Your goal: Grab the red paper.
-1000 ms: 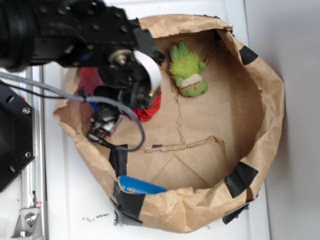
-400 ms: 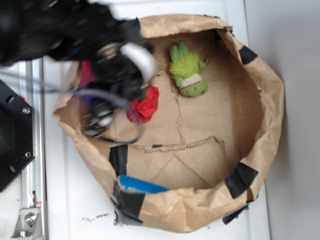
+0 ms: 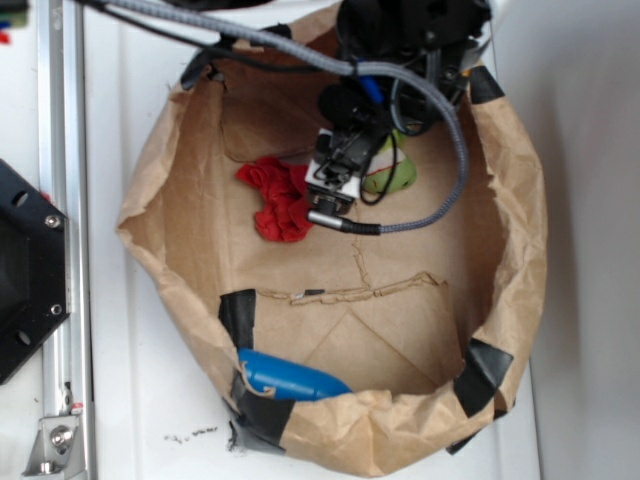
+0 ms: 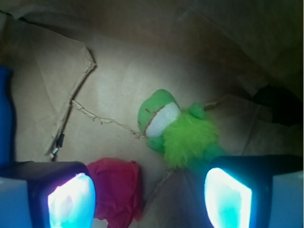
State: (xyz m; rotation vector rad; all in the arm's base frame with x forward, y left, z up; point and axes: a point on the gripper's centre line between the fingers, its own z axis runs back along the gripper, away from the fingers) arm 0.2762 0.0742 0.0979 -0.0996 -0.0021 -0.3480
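The red paper (image 3: 277, 199) lies loose on the floor of the brown paper bag (image 3: 510, 270), a crumpled wad with nothing gripping it. In the wrist view the red paper (image 4: 116, 194) sits low in the gap between the jaws, hard against the inner side of one finger, so it's off-centre, not squarely framed. And the jaws (image 4: 149, 197) are spread wide and hold nothing at all. The green plush toy (image 4: 178, 130) lies just ahead of the gap, crowding the other finger, so there's a real chance of catching the wrong thing. Over in the exterior view the gripper (image 3: 335, 185) hangs just beside the paper with the toy (image 3: 392, 172) peeking out behind it. A blue oblong object (image 3: 290, 378) rests well away at the bag's far wall. By my read, nothing's grabbed yet: centring, descending and closing all remain.
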